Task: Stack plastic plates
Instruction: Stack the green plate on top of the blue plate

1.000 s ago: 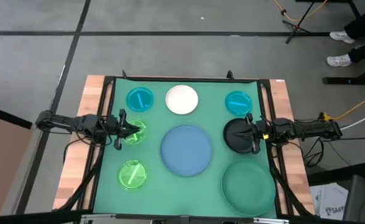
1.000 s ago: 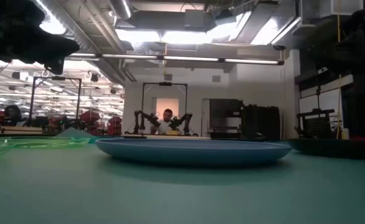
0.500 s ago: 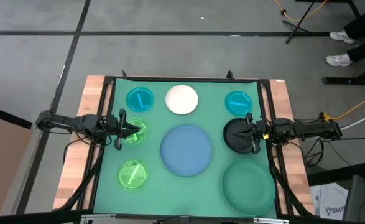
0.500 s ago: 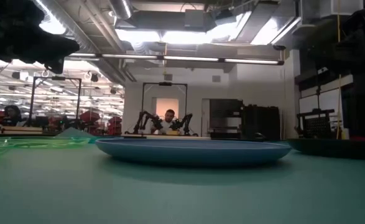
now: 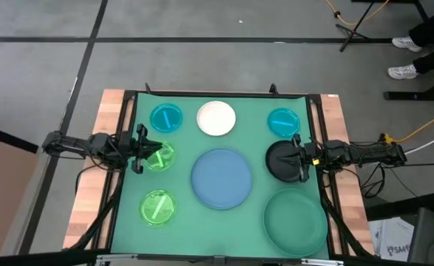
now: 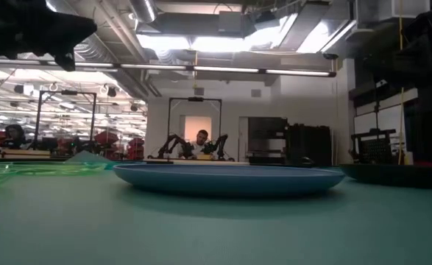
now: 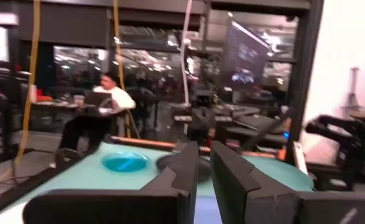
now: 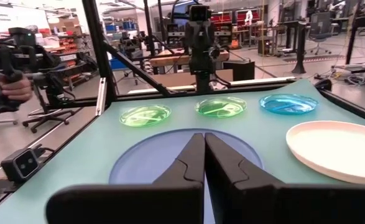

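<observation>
Since the earlier frame your left claw (image 5: pixel 144 150) has risen a little, fingers clenched, hanging over the upper lime-green plate (image 5: pixel 160 156).

Desk (image 5: pixel 112 100), green-matted. Dark green plate (image 5: pixel 296 219): near right corner. Blue plate (image 5: pixel 221 178): centre. Black plate (image 5: pixel 279 160): right, under your right claw (image 5: pixel 296 160), fingers clenched. White plate (image 5: pixel 217 118): far middle. Cyan plates: far left (image 5: pixel 165 117), far right (image 5: pixel 282 120). Second lime-green plate (image 5: pixel 157 207): near left.
</observation>
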### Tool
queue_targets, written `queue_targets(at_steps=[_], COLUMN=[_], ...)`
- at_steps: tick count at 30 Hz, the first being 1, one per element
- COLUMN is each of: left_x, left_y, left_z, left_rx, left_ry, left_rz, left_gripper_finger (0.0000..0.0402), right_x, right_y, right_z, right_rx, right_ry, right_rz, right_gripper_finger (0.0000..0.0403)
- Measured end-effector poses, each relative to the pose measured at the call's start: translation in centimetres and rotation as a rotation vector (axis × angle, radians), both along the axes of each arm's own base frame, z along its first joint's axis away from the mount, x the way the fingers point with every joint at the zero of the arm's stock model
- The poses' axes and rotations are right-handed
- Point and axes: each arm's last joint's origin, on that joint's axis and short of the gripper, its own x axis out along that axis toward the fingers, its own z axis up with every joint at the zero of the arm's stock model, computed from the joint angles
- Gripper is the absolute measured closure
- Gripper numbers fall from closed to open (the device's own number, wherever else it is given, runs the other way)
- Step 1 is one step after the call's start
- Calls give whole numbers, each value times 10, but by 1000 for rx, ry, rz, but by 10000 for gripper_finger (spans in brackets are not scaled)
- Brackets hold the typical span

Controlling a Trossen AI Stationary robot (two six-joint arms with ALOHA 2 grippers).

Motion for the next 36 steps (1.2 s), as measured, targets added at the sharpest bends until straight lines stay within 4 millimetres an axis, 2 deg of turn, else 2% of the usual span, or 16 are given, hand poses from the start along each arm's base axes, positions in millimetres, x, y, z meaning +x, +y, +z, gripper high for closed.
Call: queue_targets(at_steps=[8,22,28,36], left_x=[4,37,61,107], left_y=[0,-6,-11,-21], left_z=[8,1,18,34], left_rx=[-11,35,49,102], left_ry=[-67,24,82,173], left_rz=[7,11,-6,-63], left_gripper_finger=[365,365,365,365], right_x=[0,0,0,0], right_y=[-4,-6,-6,-7], right_z=[3,4,4,4], right_rx=[3,-39,-55,-70], right_ry=[-33,-38,-38,-38], right_rz=[-131,-204,-203,-243], right_gripper_finger=[400,400,400,400])
